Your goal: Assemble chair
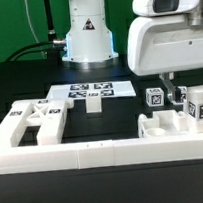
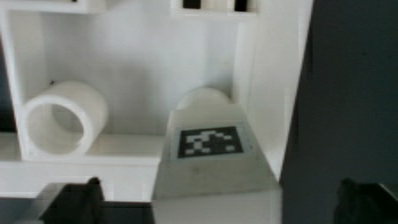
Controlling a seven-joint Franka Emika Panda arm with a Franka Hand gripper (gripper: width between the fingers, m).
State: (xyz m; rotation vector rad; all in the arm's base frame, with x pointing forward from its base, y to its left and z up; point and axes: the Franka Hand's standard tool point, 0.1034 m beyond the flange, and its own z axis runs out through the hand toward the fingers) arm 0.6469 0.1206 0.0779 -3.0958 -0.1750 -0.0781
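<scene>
Most chair parts [image 1: 167, 123] you can see lie loose on the worktop [image 1: 18, 89]; one leg already stands in a socket of the white seat. The frame slab [image 1: 36, 118] sits at the exterior view's left, a small piece [image 1: 93, 102] just before the marker board [image 1: 88, 90], and tagged blocks [image 1: 200, 102] at the right. The pincer [image 2: 214, 205] stands wide astride a tagged bar [image 2: 214, 140], with gaps on both sides; an empty round socket [image 2: 63, 122] lies beside it. Judge assembly barely begun, with one leg's joint already under way.

The arm [image 1: 85, 6] is glossy white with rounded shells and a dark triangular mark on its base; black cables [image 1: 47, 19] hang beside it. Above the black fingers [image 2: 71, 204] sits a bulky white housing [image 1: 169, 43].
</scene>
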